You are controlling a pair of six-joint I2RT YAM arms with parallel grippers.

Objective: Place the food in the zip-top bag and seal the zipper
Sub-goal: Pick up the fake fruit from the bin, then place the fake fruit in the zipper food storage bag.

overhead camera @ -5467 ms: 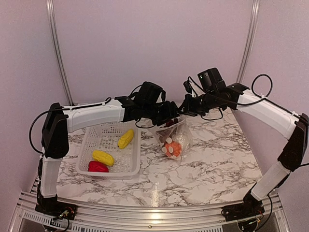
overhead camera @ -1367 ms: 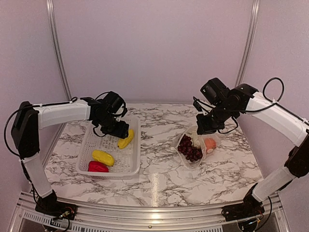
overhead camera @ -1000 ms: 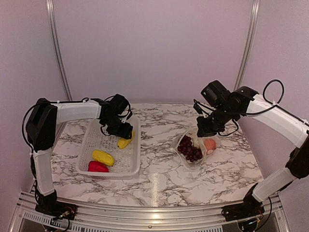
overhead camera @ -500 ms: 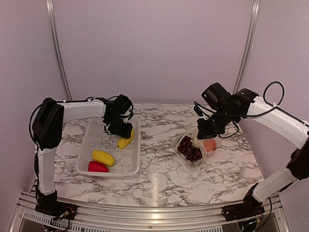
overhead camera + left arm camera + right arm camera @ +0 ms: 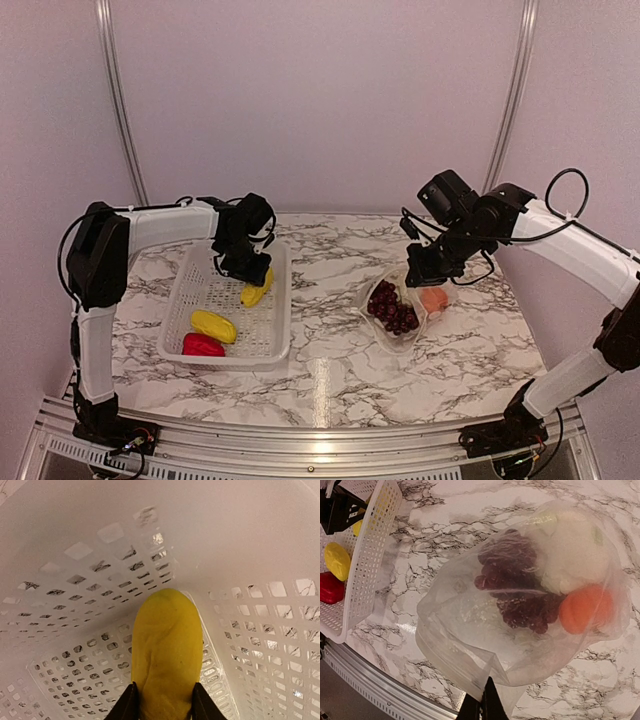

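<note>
The zip-top bag (image 5: 405,308) lies on the table at the right and holds dark grapes (image 5: 520,595), an orange fruit (image 5: 585,607) and a pale vegetable (image 5: 570,555). My right gripper (image 5: 418,272) is shut on the bag's mouth edge (image 5: 485,700), by the zipper strip (image 5: 447,661). My left gripper (image 5: 248,272) is down in the white basket (image 5: 190,300). Its fingers press both sides of a yellow banana-like piece (image 5: 167,650) that rests against the basket's right wall. A second yellow piece (image 5: 213,324) and the red pepper (image 5: 203,345) lie at the basket's near end.
The basket's perforated walls (image 5: 260,630) close in round the left gripper. The table's metal front rail (image 5: 380,685) runs below the bag. Bare marble lies between basket and bag (image 5: 325,300).
The right gripper alone held the bag up at first, with the left one open at its mouth. The left one has since moved into the basket and closed round the yellow piece. The right one has kept the bag, which now lies further right.
</note>
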